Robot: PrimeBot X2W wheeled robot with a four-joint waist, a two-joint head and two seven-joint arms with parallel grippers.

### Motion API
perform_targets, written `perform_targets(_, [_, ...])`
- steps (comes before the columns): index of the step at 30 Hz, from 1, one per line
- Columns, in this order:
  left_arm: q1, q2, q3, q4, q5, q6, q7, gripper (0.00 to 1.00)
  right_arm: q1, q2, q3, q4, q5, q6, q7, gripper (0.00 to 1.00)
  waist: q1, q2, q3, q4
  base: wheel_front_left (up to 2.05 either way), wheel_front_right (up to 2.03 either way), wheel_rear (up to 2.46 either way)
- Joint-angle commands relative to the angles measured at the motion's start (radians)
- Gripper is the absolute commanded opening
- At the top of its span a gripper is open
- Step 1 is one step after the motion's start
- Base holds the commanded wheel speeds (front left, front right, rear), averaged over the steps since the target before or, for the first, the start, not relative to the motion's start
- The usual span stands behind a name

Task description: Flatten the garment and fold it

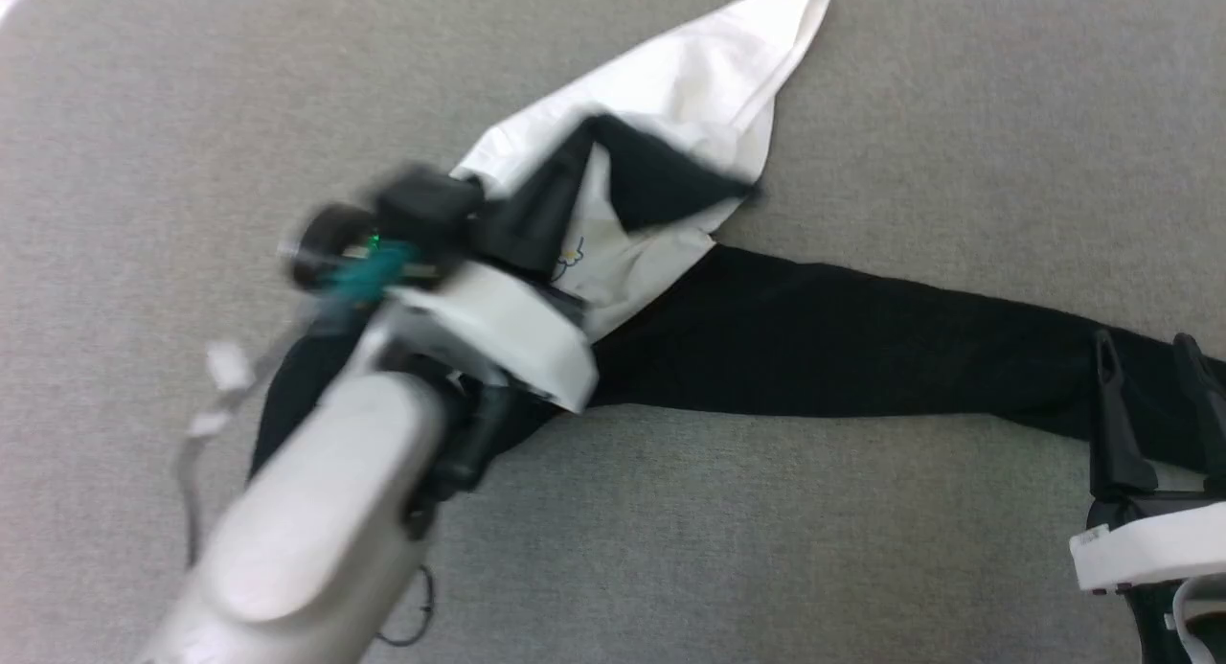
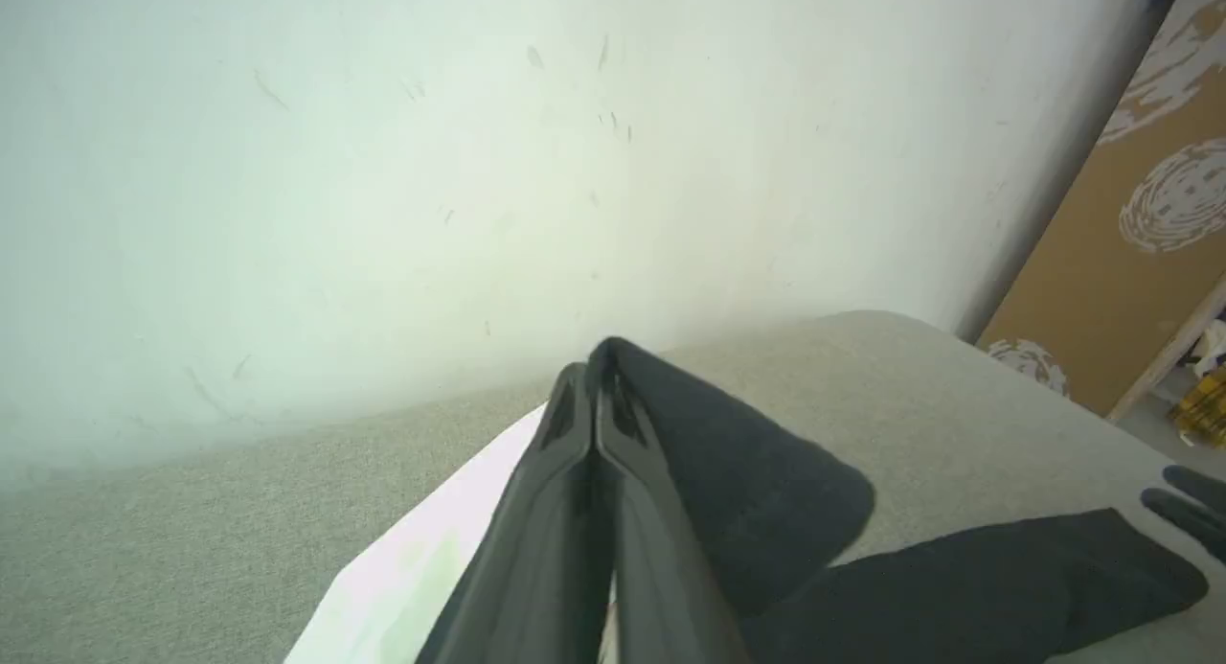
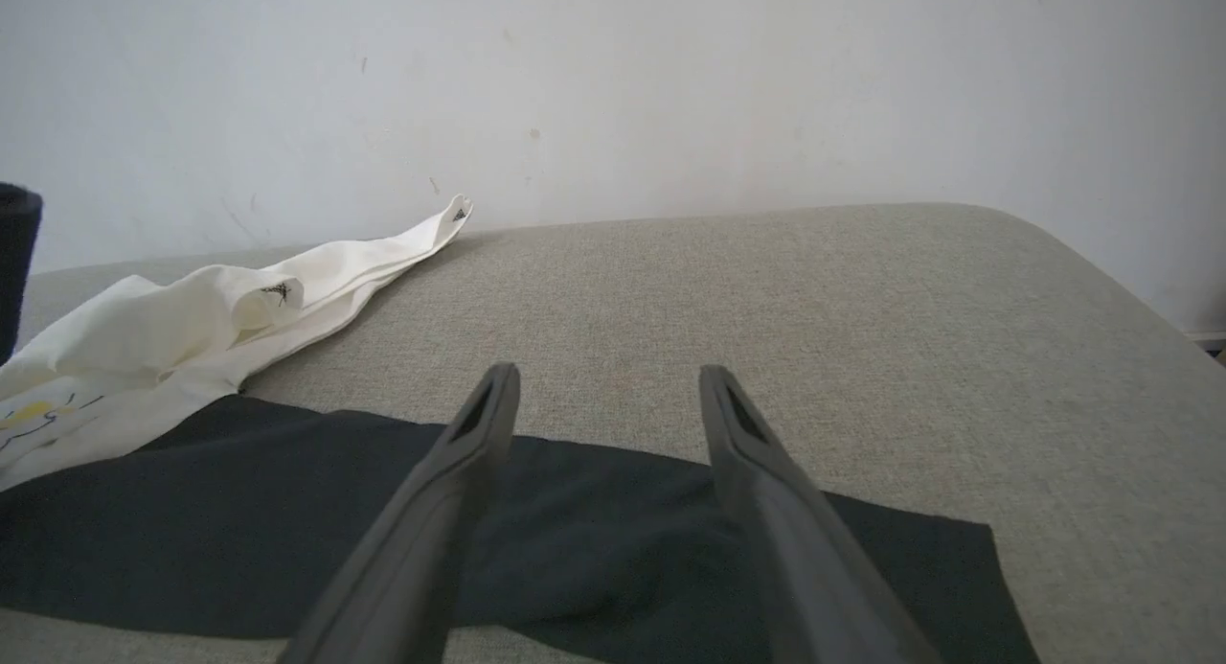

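Garment [image 1: 690,89] pinched in left jaws, sleeve [image 1: 862,338] under spread right jaws.

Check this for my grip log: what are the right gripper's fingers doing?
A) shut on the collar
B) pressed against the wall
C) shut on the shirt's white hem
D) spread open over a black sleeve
D: the right gripper stands wide open over the black sleeve of the shirt, gripping nothing.
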Motion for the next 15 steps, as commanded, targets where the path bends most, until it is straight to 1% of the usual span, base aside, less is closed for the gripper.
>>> perform_targets(1, [0.021,0.007,0.019,-0.031,-0.018,0.012,0.002,0.00,0.008,0.003,-0.002,0.003,-0.001,-0.002,-0.006,1.00,0.0001,0.0000,-0.019,0.016,0.00,0.00,0.00])
perform_targets(2, [0.034,0.009,0.052,-0.076,-0.043,0.028,-0.001,0.00,0.011,0.005,-0.002,0.004,-0.001,-0.002,-0.007,1.00,0.0001,0.0000,-0.024,0.020,0.00,0.00,0.00])
perform_targets(4, [0.061,0.011,0.132,-0.160,-0.089,0.074,-0.016,0.00,0.020,0.008,0.001,0.005,-0.002,-0.002,-0.011,1.00,0.0001,0.0000,-0.032,0.026,0.00,0.00,0.00])
perform_targets(7, [0.115,0.046,0.256,-0.232,-0.121,0.149,-0.033,0.00,0.028,0.013,0.010,0.006,-0.004,-0.002,-0.015,1.00,0.0001,0.0000,-0.042,0.031,0.00,0.00,0.00])
perform_targets(9, [0.170,0.083,0.342,-0.240,-0.134,0.193,-0.044,0.00,0.029,0.016,0.016,0.009,-0.004,-0.002,-0.015,1.00,0.0001,0.0000,-0.047,0.029,0.00,0.00,0.00])
perform_targets(11, [0.241,0.136,0.426,-0.221,-0.124,0.238,-0.057,0.00,0.030,0.017,0.021,0.011,-0.003,-0.002,-0.014,1.00,0.0001,0.0000,-0.052,0.024,0.00,0.00,0.00])
perform_targets(12, [0.279,0.154,0.468,-0.212,-0.125,0.258,-0.066,0.00,0.031,0.018,0.019,0.012,-0.004,-0.002,-0.014,1.00,0.0001,0.0000,-0.055,0.022,0.00,0.00,0.00])
perform_targets(14, [0.361,0.176,0.546,-0.200,-0.135,0.293,-0.084,0.00,0.037,0.018,0.014,0.014,-0.006,-0.002,-0.014,1.00,0.0001,0.0000,-0.058,0.018,0.00,0.00,0.00])
perform_targets(15, [0.401,0.177,0.578,-0.197,-0.146,0.306,-0.090,0.00,0.040,0.019,0.011,0.014,-0.008,-0.002,-0.013,1.00,0.0001,0.0000,-0.060,0.017,0.00,0.00,0.00])
